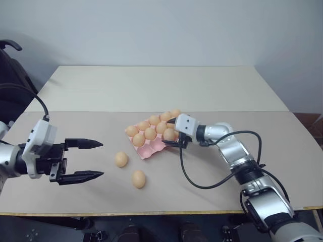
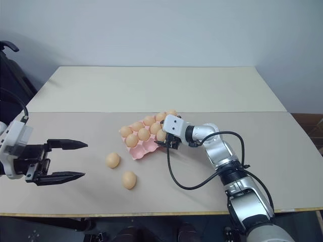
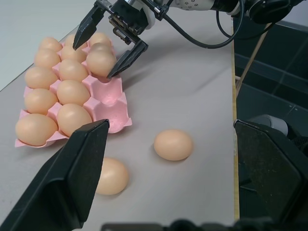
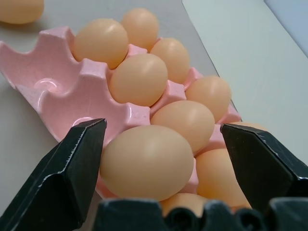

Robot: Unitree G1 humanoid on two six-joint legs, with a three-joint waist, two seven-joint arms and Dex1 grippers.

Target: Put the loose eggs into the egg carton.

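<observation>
carton (image 1: 151, 146): pink tray, centre of the head views, on the table (image 1: 212, 91); long axis runs diagonally from lower left up to upper right; two empty cups at its lower-left end, the rest hold eggs
loose eggs: two on the table, lower left of the carton; egg A (image 1: 121, 159) just off the carton's empty end, roughly upright oval; egg B (image 1: 139, 179) below and right of A, long axis tilted slightly; apart from each other
right gripper (image 1: 170, 132): at the carton's right side, jaws spread wide, one on each side of an egg (image 4: 147, 162) that sits in a cup at the near row; not clamping it, gaps show on both sides
left gripper (image 1: 91, 159): left of frame, jaws wide apart, nothing between them, points right toward the loose eggs, well apart from them
</observation>
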